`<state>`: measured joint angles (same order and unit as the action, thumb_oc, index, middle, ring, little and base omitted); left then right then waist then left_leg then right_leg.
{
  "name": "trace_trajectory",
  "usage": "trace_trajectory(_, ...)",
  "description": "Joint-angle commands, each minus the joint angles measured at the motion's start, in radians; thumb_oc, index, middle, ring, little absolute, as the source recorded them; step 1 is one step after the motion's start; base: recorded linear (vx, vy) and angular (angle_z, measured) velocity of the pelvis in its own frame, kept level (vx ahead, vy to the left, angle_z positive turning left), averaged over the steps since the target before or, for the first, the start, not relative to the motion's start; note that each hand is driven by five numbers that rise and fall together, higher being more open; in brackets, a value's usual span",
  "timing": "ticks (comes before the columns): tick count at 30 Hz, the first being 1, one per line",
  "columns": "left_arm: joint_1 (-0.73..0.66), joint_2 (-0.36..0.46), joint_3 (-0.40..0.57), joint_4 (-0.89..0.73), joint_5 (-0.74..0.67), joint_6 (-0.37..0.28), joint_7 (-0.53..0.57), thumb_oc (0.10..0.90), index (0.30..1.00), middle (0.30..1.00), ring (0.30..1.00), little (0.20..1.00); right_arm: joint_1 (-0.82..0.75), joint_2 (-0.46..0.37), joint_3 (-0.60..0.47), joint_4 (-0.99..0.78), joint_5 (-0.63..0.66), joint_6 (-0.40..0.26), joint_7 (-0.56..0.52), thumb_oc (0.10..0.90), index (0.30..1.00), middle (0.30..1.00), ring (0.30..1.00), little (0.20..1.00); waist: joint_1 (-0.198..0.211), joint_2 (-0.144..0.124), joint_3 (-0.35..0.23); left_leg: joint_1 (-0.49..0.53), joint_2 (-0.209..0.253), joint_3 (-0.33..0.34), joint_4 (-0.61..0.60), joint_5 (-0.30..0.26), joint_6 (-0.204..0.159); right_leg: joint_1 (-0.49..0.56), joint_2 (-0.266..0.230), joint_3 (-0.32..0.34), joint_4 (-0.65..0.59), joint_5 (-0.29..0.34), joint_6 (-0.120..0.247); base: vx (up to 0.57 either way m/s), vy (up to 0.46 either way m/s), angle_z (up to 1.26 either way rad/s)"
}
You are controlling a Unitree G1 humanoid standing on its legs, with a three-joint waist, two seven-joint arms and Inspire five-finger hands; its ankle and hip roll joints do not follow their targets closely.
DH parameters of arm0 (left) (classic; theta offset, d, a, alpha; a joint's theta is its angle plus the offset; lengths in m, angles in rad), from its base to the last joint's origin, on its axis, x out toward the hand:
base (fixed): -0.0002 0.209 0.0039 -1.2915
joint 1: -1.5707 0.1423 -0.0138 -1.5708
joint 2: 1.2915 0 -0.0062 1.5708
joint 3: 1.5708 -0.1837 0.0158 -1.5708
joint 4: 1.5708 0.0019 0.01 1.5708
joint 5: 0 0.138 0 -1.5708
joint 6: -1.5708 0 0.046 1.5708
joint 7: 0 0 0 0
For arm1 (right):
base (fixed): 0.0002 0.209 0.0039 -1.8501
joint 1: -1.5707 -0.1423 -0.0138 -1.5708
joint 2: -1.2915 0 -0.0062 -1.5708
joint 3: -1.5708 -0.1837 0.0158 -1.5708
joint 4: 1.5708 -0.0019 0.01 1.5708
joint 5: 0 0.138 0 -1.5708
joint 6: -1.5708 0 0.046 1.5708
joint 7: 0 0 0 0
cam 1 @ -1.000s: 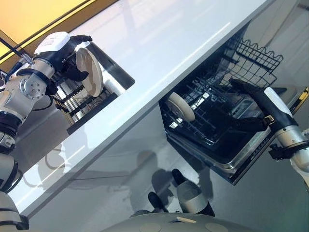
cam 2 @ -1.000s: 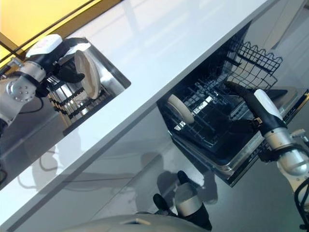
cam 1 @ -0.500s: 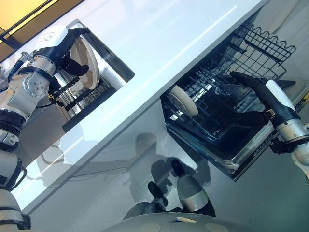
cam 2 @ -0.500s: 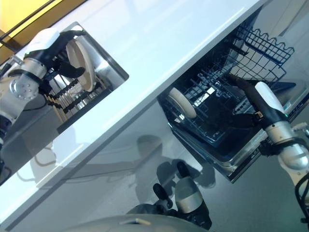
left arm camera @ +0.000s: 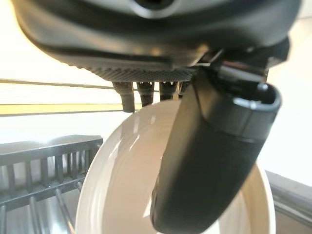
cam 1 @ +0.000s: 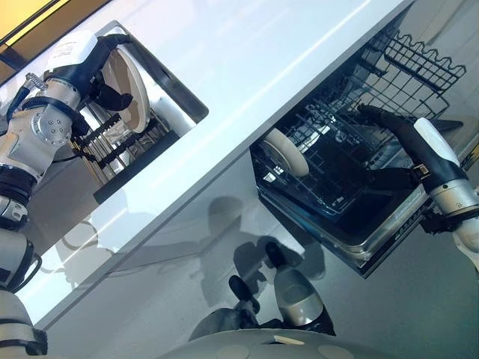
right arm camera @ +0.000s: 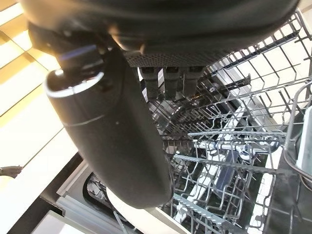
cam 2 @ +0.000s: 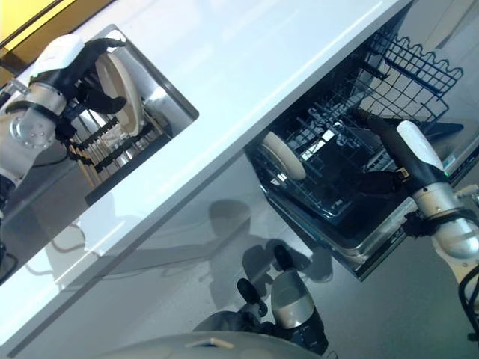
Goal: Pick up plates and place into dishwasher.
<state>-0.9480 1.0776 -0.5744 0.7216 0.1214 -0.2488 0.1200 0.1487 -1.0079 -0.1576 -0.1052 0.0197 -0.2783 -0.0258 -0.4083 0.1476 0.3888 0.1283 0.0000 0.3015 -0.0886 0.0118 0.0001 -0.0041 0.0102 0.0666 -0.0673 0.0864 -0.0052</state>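
We are seeing our right hand [cam 1: 389, 127] reaching out over the lower rack [cam 1: 329, 187] of the open dishwasher [cam 1: 374, 247], fingers extended and relaxed, holding nothing; in the right wrist view the fingers [right arm camera: 165, 80] are pointing straight into the wire tines. One cream plate [cam 1: 285, 152] is already standing on edge at the rack's left end, near the edge of the white counter [cam 1: 247, 67]. The upper rack [cam 1: 419, 63] is sitting pulled out just beyond our right hand.

Further off, across the counter, we are holding our left hand open around a second cream plate [cam 1: 126, 88] over the sink [cam 1: 161, 112]. The thumb [left arm camera: 209, 161] is lying across the plate's face and the fingers are curling over its far rim (left wrist view shows this clearly). The plate is upright, above a dark drying rack [cam 1: 112, 146] that is sitting in the sink; we cannot tell whether its lower edge is touching the rack.
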Motion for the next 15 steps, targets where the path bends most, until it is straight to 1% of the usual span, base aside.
trace_trajectory(1,-0.023,0.085,0.044,0.038,0.024,-0.004,-0.011,0.1,0.3,0.3,0.3,0.2,-0.049,-0.055,-0.103,-0.074,0.009,-0.079,-0.055,0.8,0.9,0.9,0.9,0.9,0.029,-0.034,-0.089,-0.049,-0.034,0.007,0.067,-0.047,-0.003,-0.039,-0.017,-0.06,0.083,-0.079,0.126,0.0,0.0,0.0)
trace_trajectory(7,-0.003,0.098,0.064,0.036,0.021,-0.011,-0.026,0.1,0.3,0.3,0.3,0.2,-0.037,-0.052,-0.113,-0.068,0.004,-0.089,-0.047,0.8,0.9,0.9,0.9,0.9,0.032,-0.022,-0.106,-0.034,-0.038,0.004,0.061,-0.047,-0.005,-0.02,-0.016,-0.061,0.073,-0.079,0.126,0.0,0.002,0.01)
trace_trajectory(15,0.018,0.106,0.092,0.05,0.035,-0.026,-0.045,0.1,0.3,0.3,0.3,0.2,-0.01,-0.037,-0.126,-0.075,-0.012,-0.091,-0.047,0.8,0.9,0.9,0.9,0.9,0.035,-0.022,-0.138,-0.014,-0.042,0.004,0.05,-0.047,-0.005,0.005,-0.011,-0.062,0.059,-0.077,0.127,0.0,0.0,0.04)
